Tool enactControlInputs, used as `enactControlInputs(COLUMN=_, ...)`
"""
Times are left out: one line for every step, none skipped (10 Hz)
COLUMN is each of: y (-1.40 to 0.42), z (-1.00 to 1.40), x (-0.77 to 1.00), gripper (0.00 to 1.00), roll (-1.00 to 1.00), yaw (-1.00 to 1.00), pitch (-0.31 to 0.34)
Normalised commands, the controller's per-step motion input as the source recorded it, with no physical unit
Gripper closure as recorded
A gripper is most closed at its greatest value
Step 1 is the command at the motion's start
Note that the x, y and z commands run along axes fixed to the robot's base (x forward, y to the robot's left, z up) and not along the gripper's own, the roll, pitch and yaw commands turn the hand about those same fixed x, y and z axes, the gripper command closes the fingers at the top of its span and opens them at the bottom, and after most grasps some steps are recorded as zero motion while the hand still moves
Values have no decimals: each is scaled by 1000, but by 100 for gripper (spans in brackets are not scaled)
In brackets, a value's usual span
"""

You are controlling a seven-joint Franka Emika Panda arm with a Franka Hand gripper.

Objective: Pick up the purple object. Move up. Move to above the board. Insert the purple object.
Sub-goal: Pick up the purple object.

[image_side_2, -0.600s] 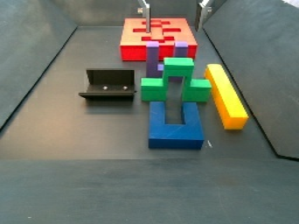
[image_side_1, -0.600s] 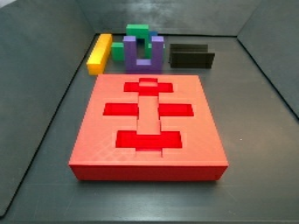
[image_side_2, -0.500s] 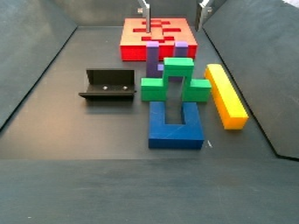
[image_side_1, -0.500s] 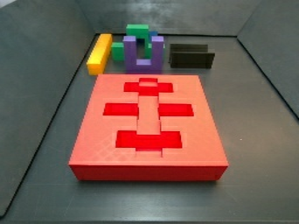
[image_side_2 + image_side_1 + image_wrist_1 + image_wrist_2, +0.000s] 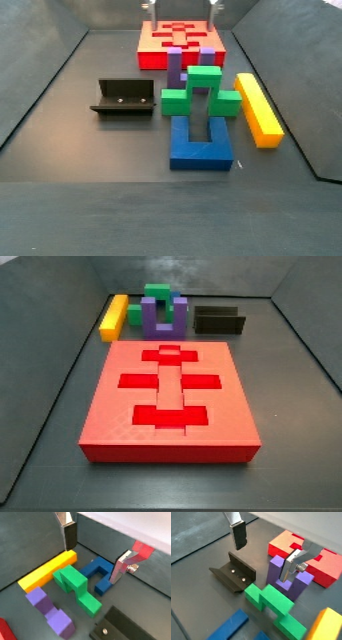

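Above the block cluster, clear of every piece: gripper (image 5: 264,549), seen in both wrist views. Jaws spread wide, nothing between the silver plates; fingers (image 5: 69,534) hang well over the floor. Not visible in a side view, apart from two finger tips at the upper edge over the board.

Item, purple object (image 5: 164,318): U-shaped, standing upright on the counter floor near its far edge in this side view, just beyond the board's short end. Untouched; pickup not yet begun. Arms point up, likely so the plates can close across it from above.

Item, board (image 5: 168,397): red slab lying flat mid-counter, cross and bar recesses facing up to receive pieces.

Item, green block (image 5: 201,90): immediately beside the purple object; contact cannot be told. A crowding risk for a descending finger.

Item, blue block (image 5: 201,142): U-shape lying flat, next to the green block on the side away from the board.

Item, yellow bar (image 5: 259,108): lying along the counter's side edge, parallel to the cluster.

Item, fixture (image 5: 122,97): dark bracket standing apart, on the cluster's opposite side.
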Motion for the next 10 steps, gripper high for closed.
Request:
enactControlInputs(y=-129, z=-200, x=523, gripper=0, roll=-100, yaw=-66, pitch=-56)
enactControlInputs(y=-277, z=-269, x=477, gripper=0, roll=-49, yaw=0, pitch=-41)
enactControlInputs(y=-363, z=-311, x=320, gripper=0, roll=-1, yaw=131, pitch=-13)
enactControlInputs(y=-460, z=-294, x=266, gripper=0, roll=0, yaw=140, pitch=-14)
enactControlInputs(y=-514, z=-243, x=260, gripper=0, roll=0, yaw=137, pitch=-1)
enactControlInputs(y=-583, z=-229, x=97, gripper=0, roll=86, yaw=194, pitch=0)
enactControlInputs(y=-620, z=-206, x=0, gripper=0, roll=150, yaw=197, pitch=0)
enactControlInputs(y=-603, z=-229, x=-40, gripper=0, roll=170, yaw=197, pitch=0)
enactControlInputs(y=-551, z=-269, x=-66, gripper=0, roll=163, yaw=186, pitch=0)
enactControlInputs(y=-243, z=-266, x=-129, gripper=0, roll=91, yaw=86, pitch=0)
